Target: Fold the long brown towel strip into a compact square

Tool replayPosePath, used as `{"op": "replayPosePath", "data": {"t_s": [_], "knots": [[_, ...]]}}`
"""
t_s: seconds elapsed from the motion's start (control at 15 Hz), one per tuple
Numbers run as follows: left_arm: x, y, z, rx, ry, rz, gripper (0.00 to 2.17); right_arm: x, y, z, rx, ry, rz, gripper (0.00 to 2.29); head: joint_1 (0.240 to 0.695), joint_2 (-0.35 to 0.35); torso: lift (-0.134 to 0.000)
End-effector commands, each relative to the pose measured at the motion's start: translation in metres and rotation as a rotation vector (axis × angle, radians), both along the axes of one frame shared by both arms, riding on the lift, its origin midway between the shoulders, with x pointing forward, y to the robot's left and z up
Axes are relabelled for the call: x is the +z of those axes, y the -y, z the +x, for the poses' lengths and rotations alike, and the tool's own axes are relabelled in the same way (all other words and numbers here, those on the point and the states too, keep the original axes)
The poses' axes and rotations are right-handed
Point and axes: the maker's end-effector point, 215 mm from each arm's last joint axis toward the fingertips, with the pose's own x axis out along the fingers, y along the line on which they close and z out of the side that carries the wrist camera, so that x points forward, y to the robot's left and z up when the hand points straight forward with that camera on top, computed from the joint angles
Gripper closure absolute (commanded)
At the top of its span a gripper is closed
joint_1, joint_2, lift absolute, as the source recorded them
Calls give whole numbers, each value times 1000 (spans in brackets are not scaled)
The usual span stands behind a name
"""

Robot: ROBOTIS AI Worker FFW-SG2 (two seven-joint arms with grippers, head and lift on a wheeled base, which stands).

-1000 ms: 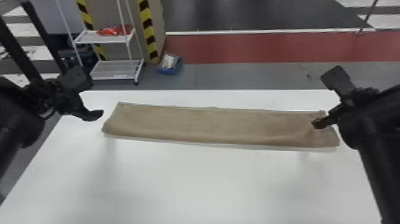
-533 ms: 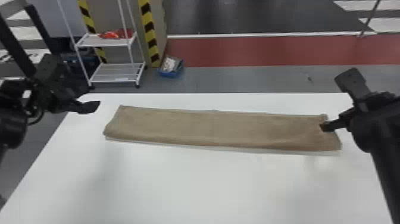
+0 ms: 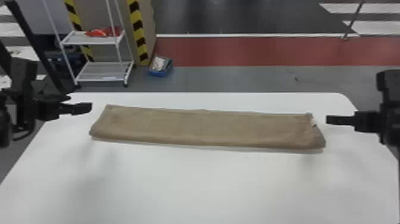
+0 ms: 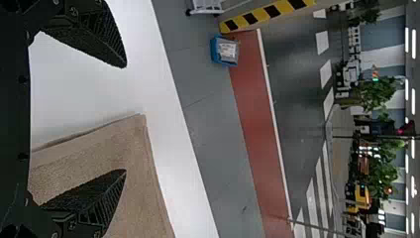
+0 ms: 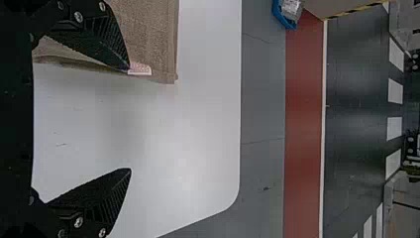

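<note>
Brown towel strip [image 3: 205, 128] is lying flat and lengthwise across the middle of the white table [image 3: 193, 187], one end pointing to each side, with a small pale tag [image 5: 140, 68] sticking out at its right end. Left hand [image 3: 81, 102] is hovering near the left end, fingers standing wide apart, nothing held; right hand [image 3: 340, 120] is hovering near the right end, also spread wide and holding nothing.

The towel strip [image 3: 205, 128] is of brown colour, and the table [image 3: 193, 184] is white. The left gripper [image 3: 81, 102] and the right gripper [image 3: 329, 120] are both black. The floor band [image 3: 253, 50] is red, the bin [image 3: 157, 73] blue, the rack [image 3: 101, 72] white; the post [image 3: 138, 32] has yellow and black stripes.
</note>
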Motion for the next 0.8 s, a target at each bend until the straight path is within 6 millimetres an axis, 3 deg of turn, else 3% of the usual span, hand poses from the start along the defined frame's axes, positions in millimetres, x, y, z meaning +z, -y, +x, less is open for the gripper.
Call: {"op": "replayPosePath", "data": {"t_s": [0.0, 0.4, 0.73], "knots": [[-11, 18, -4, 27, -54, -61, 144, -1, 8, -10, -14, -1, 7, 167, 684, 13, -125], [-34, 47, -23, 131, -239, -193, 154, -11, 21, -28, -27, -28, -12, 167, 695, -28, -125], [-35, 41, 5, 178, -212, -118, 164, -11, 20, -32, -22, -25, -8, 167, 695, -43, -125]]}}
